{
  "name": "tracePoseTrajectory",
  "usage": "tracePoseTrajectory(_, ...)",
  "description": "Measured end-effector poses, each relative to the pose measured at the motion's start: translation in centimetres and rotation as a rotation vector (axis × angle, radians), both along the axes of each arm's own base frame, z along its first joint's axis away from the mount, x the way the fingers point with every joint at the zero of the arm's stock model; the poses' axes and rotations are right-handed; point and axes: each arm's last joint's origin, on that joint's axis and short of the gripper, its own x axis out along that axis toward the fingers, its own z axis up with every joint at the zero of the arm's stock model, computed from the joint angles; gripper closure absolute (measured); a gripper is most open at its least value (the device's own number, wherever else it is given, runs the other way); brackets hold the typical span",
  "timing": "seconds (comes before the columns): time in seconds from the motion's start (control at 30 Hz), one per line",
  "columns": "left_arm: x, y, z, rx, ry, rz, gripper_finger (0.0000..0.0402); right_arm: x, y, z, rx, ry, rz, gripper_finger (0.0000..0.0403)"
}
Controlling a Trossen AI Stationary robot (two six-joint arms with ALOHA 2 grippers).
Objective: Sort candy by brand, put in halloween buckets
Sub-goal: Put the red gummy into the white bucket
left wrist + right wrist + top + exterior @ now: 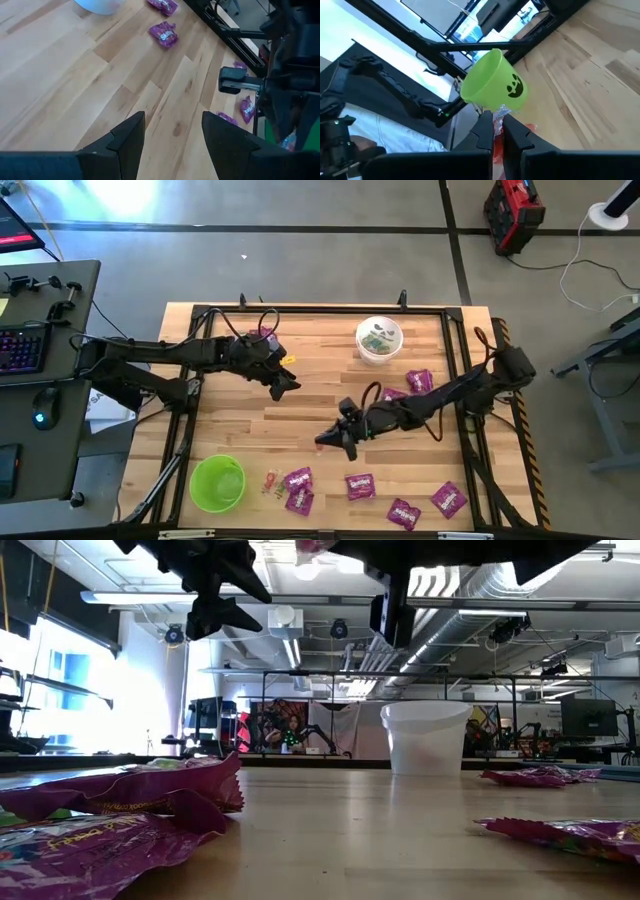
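Two buckets: we see the green bucket (217, 482) near-left and the white bucket (379, 339) far-right.
Packets: purple packets (360, 486) lie along the near edge; we judge them light, crinkly, best pinched at an edge.
Right gripper (498, 131): clamped on a small red sweet (498, 127), mid-table.
Left gripper (170, 135): fingers apart, empty.
Views: only the right wrist view shows the sweet clearly.
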Motion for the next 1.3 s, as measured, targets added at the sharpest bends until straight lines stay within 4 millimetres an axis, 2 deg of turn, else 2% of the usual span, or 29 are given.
tracePoseTrajectory(0.1, 0.0, 0.0, 0.0, 0.001, 0.0, 0.0, 0.0216, 0.0, -0.7, 0.6, 0.002, -0.012, -0.018, 0.0402)
tracePoseTrajectory(0.23, 0.0, 0.1, 0.0, 0.012, 0.0, -0.005, 0.0216, -0.8, -3.3, 3.7, -0.059, -0.092, -0.091, 0.0402)
tracePoseTrajectory(0.37, 0.0, 0.1, 0.0, 0.037, -0.002, -0.039, 0.0216, -3.2, -7.1, 6.5, -0.181, -0.032, -0.29, 0.0402)
tracePoseTrajectory(0.47, 0.0, 0.0, 0.0, 0.062, -0.006, -0.081, 0.0216, -5.6, -9.9, 7.5, -0.266, 0.094, -0.487, 0.0402)
tracePoseTrajectory(0.6, 0.1, 0.0, 0.2, 0.127, -0.031, -0.121, 0.0216, -7.9, -13.1, 7.1, -0.326, 0.286, -0.709, 0.0401)
tracePoseTrajectory(0.73, 0.6, 0.1, 0.9, 0.191, -0.114, -0.137, 0.0216, -8.7, -16.3, 6.3, -0.295, 0.39, -0.86, 0.0395)
tracePoseTrajectory(0.9, 0.9, 0.7, 1.6, 0.232, -0.19, -0.089, 0.0216, -9.6, -19.5, 5.6, -0.29, 0.472, -0.946, 0.0392)
tracePoseTrajectory(1.0, 0.9, 1.4, 1.7, 0.241, -0.193, -0.031, 0.0216, -10.0, -21.2, 4.8, -0.232, 0.537, -0.898, 0.038)
tracePoseTrajectory(1.17, 0.7, 2.8, 1.8, 0.207, -0.198, 0.11, 0.0216, -10.4, -22.6, 3.8, -0.225, 0.607, -0.745, 0.0305)
tracePoseTrajectory(1.3, 0.5, 4.3, 2.4, 0.182, -0.226, 0.216, 0.0216, -10.8, -23.5, 3.8, -0.283, 0.622, -0.744, 0.0224)
